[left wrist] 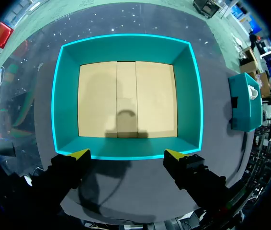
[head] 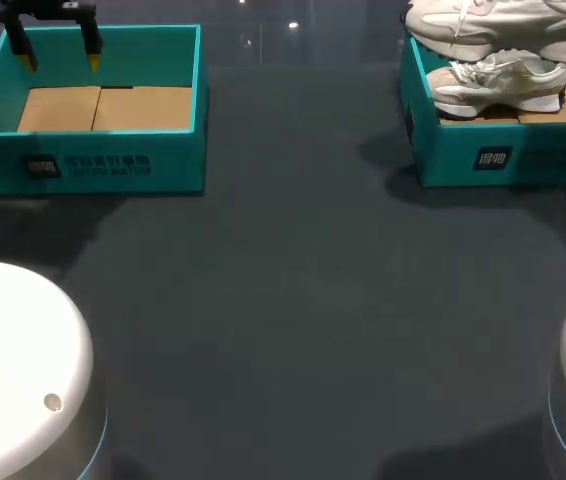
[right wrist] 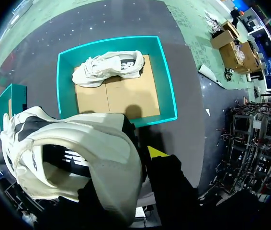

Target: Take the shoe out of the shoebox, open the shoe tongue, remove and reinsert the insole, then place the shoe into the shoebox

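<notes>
At 10 o'clock the left gripper (head: 60,60) is held spread above the left box (head: 83,165). At 2 o'clock a shoe (head: 493,22) is pinched by the right gripper (right wrist: 145,155) over the shoebox (head: 523,160). If the grip is shallow, it could be dropped onto the second shoe (head: 498,88).

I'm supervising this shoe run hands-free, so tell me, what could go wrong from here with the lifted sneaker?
The lifted white lace-up sneaker hides one of the right fingers, so the grip is unverified; it could slip. It hangs over the teal cardboard shoebox holding a second white sneaker, which it might strike.
</notes>
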{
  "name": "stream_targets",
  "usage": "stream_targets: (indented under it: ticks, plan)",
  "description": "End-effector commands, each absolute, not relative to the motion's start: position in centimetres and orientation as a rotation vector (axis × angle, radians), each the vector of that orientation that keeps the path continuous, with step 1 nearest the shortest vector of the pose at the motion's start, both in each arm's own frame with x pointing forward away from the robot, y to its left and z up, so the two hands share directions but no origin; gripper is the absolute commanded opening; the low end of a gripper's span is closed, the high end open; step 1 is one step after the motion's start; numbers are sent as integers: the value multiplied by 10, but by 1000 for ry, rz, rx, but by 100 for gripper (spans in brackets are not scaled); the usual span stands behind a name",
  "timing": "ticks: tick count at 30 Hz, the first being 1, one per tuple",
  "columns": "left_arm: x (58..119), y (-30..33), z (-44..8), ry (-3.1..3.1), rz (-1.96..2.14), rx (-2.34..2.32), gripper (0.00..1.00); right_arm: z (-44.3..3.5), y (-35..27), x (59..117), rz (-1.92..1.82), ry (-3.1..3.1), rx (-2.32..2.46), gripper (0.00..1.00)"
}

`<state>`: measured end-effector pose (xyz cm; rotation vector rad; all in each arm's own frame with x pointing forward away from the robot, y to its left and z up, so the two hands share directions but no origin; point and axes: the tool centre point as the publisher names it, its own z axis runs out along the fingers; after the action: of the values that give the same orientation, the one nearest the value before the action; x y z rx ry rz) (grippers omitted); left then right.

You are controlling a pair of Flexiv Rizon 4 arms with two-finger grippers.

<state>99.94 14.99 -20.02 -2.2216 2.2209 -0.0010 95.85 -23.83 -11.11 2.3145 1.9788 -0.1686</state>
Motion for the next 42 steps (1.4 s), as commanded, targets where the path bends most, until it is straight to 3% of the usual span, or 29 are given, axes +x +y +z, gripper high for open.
stream_targets:
  ticks: [1, 15, 30, 36, 42]
  plan:
    - [1000, 150, -200, 2221, -1, -2221, 100, -107, -235, 942, -117, 1953, 2279, 0]
    - [1000, 150, -200, 2221, -1, -2221, 100, -107, -235, 942, -117, 1953, 2279, 0]
    - [1000, 150, -200, 2221, -1, -2221, 100, -138, -141, 816, -107, 1874, 2264, 0]
    - [1000, 150, -200, 2221, -1, -2221, 100, -163, -98, 799, -102, 2038, 2202, 0]
    - [1000, 150, -200, 2221, -1, -2221, 100, -163, -98, 799, -102, 2038, 2202, 0]
